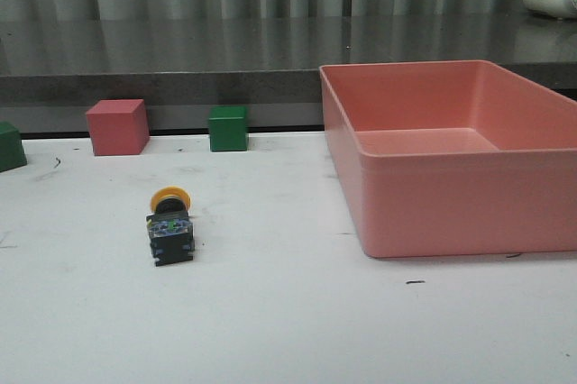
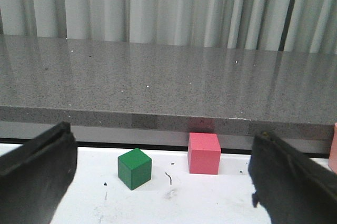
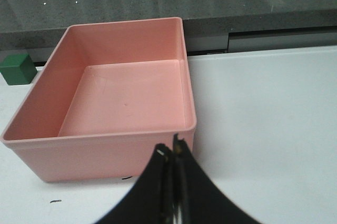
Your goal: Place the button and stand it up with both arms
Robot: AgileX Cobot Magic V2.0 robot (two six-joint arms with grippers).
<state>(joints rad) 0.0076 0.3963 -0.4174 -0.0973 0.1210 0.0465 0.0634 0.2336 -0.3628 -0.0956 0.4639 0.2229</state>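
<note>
The button (image 1: pixel 169 226) lies on its side on the white table, left of centre in the front view. Its yellow cap points away from the camera and its clear base block points toward it. No arm shows in the front view. My left gripper (image 2: pixel 163 140) is open and empty; its two dark fingers (image 2: pixel 37 171) stand wide apart at the sides of the left wrist view. My right gripper (image 3: pixel 169 151) is shut with nothing between its fingers, just in front of the bin's near wall. The button is out of view in the right wrist view; only a small bit of it shows in the left one.
A large pink bin (image 1: pixel 460 208) stands on the right, also seen in the right wrist view (image 3: pixel 95 155). Along the back edge stand a pink cube (image 1: pixel 117 127), a green cube (image 1: pixel 228 128) and another green cube (image 1: pixel 9 147). A grey counter (image 1: pixel 180 50) runs behind.
</note>
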